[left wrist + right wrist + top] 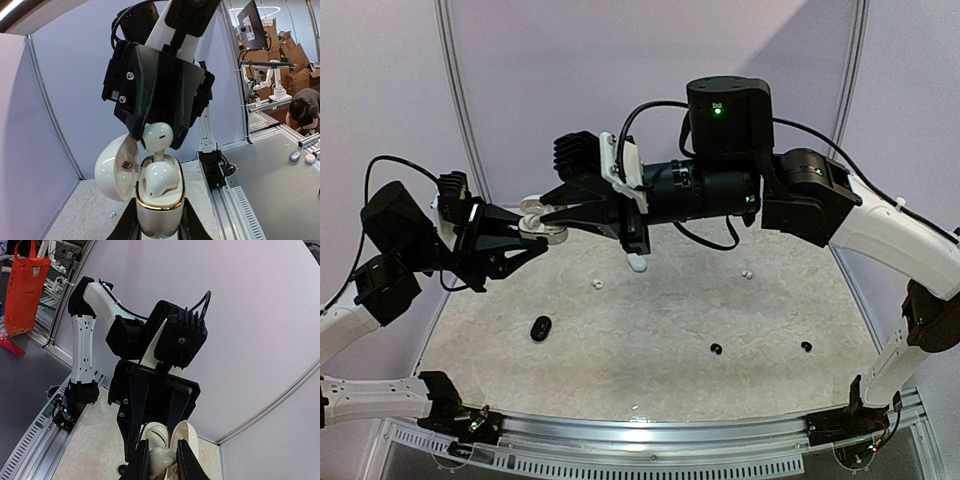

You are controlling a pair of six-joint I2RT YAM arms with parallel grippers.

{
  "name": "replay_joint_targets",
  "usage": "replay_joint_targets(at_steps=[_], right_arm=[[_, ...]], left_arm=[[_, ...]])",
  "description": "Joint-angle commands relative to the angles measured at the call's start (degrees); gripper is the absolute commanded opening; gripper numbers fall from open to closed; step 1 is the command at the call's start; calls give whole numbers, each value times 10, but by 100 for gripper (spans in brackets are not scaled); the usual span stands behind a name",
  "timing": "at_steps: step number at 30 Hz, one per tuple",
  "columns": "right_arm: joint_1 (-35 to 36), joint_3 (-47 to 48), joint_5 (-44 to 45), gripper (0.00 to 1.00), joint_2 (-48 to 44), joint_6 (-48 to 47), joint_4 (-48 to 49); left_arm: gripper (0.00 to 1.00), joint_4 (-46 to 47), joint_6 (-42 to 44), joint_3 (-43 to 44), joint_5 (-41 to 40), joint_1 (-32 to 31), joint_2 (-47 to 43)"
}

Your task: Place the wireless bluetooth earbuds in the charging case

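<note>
The left claw [157, 229] is clamped on the base of a glossy white charging case [156, 212]. The case is a smooth, pebble-shaped shell with a thin gold band round its mouth. It is held upright well above the table [650, 330], over the far left corner. Its domed lid [117, 168] hangs open to one side on the hinge, with a small dark mark on its inner face.

A seated earbud [161, 179], white, shiny and rounded, lies in one well of the case. Directly above it the right claw [158, 141] pinches a second white earbud [158, 135] between its matte black, wedge-shaped fingers [142, 95]. This bud's short stem points down to the case mouth, just beside the seated one, and I cannot tell whether the two touch. In the right wrist view the bud is squeezed between the fingertips, with the open case right behind it.

The table has a pale, speckled, stone-like top. Two loose white earbuds lie toward its far edge, one [597, 284] left of the middle and the other [747, 272] to the right. Two black earbuds, tiny and glossy, lie on the right half nearer the near edge, one [716, 349] toward the middle and one [806, 346] closer to the right edge. A small black case [541, 328], oval and dark, lies on the left side, well apart from all the buds.
</note>
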Motion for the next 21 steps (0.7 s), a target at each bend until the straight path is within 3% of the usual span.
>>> replay_joint_targets(at_steps=[1,21], right_arm=[[0,2,23,13,19,-5,-47],[0,-5,38,21,17,-1,-45]], left_arm=[[0,42,-9,-3,6,-6,-8],[0,43,-12,-8,3,-6,-14]])
